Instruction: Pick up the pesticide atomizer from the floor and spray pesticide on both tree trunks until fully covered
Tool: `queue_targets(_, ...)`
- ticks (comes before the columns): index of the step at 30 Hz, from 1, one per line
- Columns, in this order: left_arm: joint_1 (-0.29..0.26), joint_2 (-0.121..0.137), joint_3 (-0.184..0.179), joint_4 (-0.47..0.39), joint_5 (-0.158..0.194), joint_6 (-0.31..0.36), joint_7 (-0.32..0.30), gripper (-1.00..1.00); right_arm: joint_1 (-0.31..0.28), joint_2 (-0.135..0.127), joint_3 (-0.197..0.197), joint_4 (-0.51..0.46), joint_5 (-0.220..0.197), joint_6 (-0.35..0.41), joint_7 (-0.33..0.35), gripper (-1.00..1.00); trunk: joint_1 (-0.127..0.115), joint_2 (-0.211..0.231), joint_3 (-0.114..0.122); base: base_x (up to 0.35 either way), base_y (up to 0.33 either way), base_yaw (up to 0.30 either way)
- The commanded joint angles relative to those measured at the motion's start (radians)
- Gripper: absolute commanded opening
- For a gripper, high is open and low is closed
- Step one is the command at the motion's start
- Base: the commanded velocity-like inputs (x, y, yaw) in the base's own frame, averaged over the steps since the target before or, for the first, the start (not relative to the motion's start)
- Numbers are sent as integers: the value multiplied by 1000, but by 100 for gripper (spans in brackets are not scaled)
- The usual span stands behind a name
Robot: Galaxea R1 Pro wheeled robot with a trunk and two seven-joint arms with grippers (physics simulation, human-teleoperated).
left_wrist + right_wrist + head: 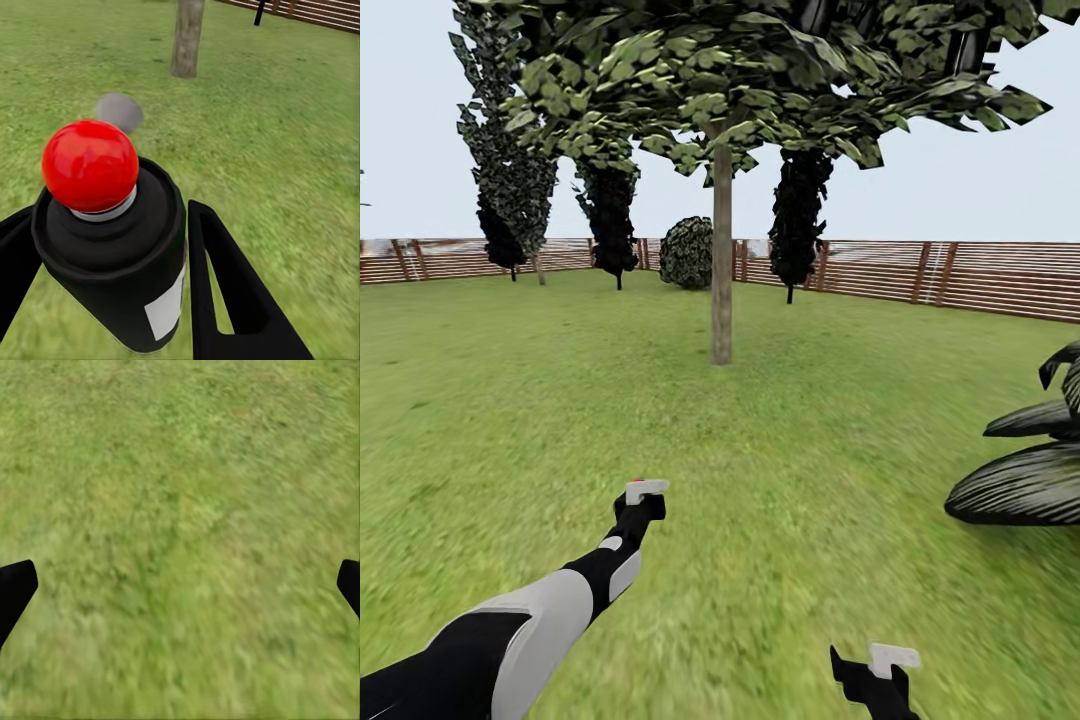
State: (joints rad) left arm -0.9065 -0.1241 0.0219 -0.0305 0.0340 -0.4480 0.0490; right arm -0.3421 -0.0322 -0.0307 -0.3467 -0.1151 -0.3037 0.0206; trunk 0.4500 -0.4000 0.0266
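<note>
My left gripper [643,497] is shut on the pesticide atomizer [112,247], a black can with a red ball on top, held upright over the lawn. In the left wrist view a black finger [225,285] stands on each side of the can. A small grey puff [118,111] hangs over the grass beyond it; whether it is pesticide I cannot tell. One tree stands straight ahead, its grey-brown trunk [721,270] a few metres past the atomizer and its bark plain from here. My right gripper [880,668] is low at the front right, open over bare grass [180,510].
A brown slat fence [960,275] rings the garden lawn. A round bush [687,252] and dark narrow cypress columns [797,215] stand at the back. A dark broad-leaved plant [1025,480] sits on the right. Open grass lies between me and the trunk.
</note>
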Motion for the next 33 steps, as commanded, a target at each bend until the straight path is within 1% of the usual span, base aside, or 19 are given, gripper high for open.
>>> queue_targets(1,0,0,0,0,0,0,0,-100,0,0,0,0,0,0,0,100,0,0,0,350,0,0)
queue_targets(33,0,0,0,0,0,2,0,-100,0,0,0,1,0,0,0,100,0,0,0,350,0,0)
